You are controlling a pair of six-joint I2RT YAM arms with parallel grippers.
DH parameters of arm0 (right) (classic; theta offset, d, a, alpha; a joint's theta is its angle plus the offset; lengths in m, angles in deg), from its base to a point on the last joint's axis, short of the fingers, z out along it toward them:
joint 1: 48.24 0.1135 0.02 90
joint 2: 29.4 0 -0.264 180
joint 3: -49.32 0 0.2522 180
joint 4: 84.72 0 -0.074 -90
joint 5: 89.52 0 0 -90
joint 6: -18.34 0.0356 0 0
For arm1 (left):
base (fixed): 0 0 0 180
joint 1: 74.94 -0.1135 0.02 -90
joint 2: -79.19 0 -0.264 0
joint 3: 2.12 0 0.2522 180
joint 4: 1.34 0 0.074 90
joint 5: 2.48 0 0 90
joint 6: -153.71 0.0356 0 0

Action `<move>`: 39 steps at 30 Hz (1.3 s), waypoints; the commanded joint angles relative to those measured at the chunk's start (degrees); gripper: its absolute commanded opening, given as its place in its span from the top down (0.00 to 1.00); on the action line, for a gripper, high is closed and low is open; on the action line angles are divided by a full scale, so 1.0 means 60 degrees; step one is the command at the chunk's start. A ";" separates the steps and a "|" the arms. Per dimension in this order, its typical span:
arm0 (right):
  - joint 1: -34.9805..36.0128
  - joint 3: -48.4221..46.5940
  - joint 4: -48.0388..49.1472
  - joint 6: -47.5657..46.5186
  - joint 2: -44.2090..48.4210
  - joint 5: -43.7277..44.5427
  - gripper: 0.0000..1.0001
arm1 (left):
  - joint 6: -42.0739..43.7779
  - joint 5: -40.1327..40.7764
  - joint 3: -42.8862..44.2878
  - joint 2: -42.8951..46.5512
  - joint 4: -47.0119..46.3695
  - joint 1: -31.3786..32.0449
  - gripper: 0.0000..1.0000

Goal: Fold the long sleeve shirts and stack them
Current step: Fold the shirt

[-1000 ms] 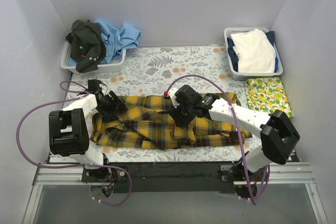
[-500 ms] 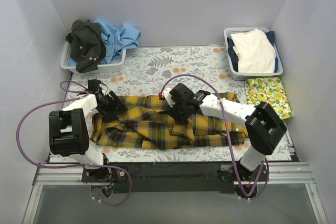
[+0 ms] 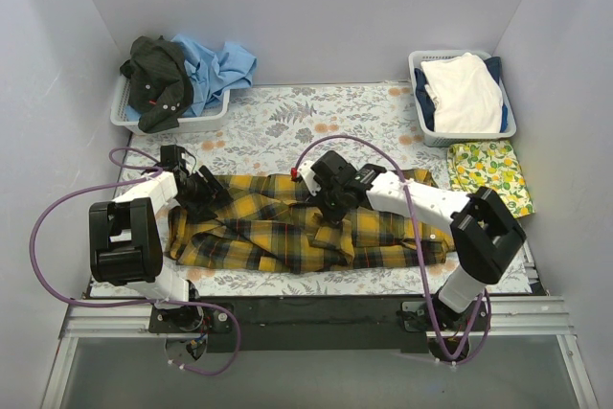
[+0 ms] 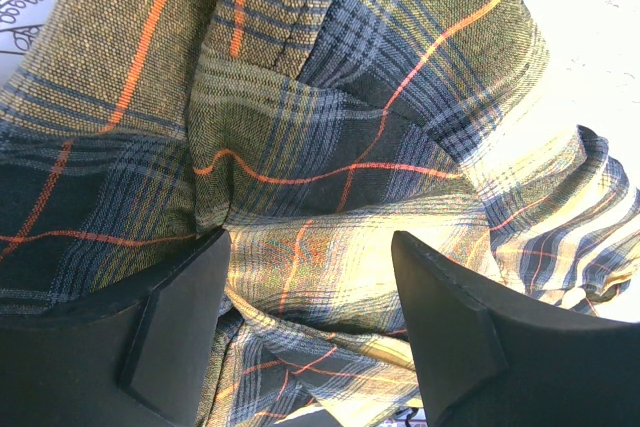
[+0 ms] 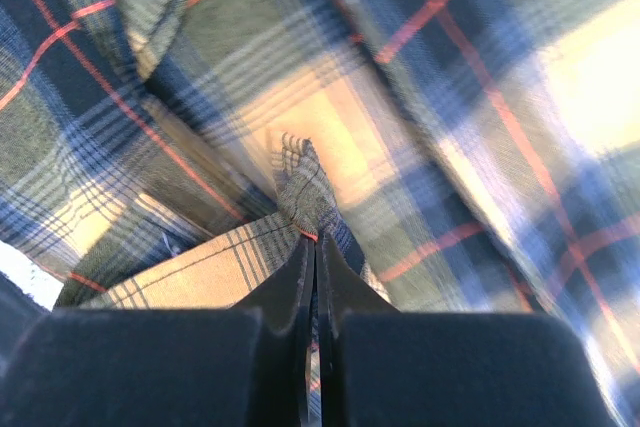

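A yellow-and-black plaid long sleeve shirt (image 3: 259, 237) lies crumpled across the middle of the table, and it fills both wrist views. My left gripper (image 3: 205, 198) hovers over the shirt's left end; in the left wrist view its jaws (image 4: 310, 247) stand open above rumpled plaid (image 4: 330, 177) with nothing between them. My right gripper (image 3: 331, 215) is down on the shirt's middle. The right wrist view shows it (image 5: 315, 244) shut, pinching a raised fold of plaid cloth (image 5: 303, 179). A dark shirt (image 3: 156, 79) and a light blue shirt (image 3: 218, 64) lie heaped at the back left.
The heap sits in a grey basket (image 3: 196, 123). A second basket (image 3: 423, 117) at the back right holds white and dark blue cloth. A lemon-print cloth (image 3: 490, 171) lies in front of it. The fern-and-flower table cover (image 3: 287, 122) shows behind the plaid shirt.
My right arm shifted a little left over the shirt, then its jaws closed on a fold of plaid. The left arm stayed still and open.
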 commanded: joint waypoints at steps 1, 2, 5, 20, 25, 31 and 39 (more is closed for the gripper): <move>-0.0056 -0.0246 -0.0046 0.0337 0.1534 0.1653 0.99 | 0.0364 0.0806 -0.0242 -0.0230 0.0022 -0.0011 0.34; -0.0100 -0.0261 -0.0002 0.0352 0.1769 0.1876 0.99 | 0.0364 0.0821 -0.0242 -0.0216 0.0022 -0.0011 0.34; -0.0173 -0.0334 0.0349 0.0425 0.2706 0.3088 0.99 | 0.0349 0.0821 -0.0242 -0.0201 0.0007 -0.0011 0.34; -0.0393 0.1291 0.3672 -0.0084 0.6077 0.6070 0.99 | 0.0335 0.0806 -0.0037 -0.0055 0.0080 -0.0011 0.34; -0.0408 0.1351 0.4553 -0.0453 0.5873 0.5643 0.99 | 0.0291 0.0777 0.0182 0.0091 0.0197 -0.0011 0.34; -0.0452 0.1773 0.4990 -0.0512 0.5507 0.5847 0.99 | 0.0013 0.0894 0.0869 0.0909 0.0285 -0.0011 0.34; -0.0788 0.2947 0.6779 -0.0249 0.5316 0.6198 0.99 | -0.0310 0.1436 0.1530 0.2098 0.0183 -0.0025 0.32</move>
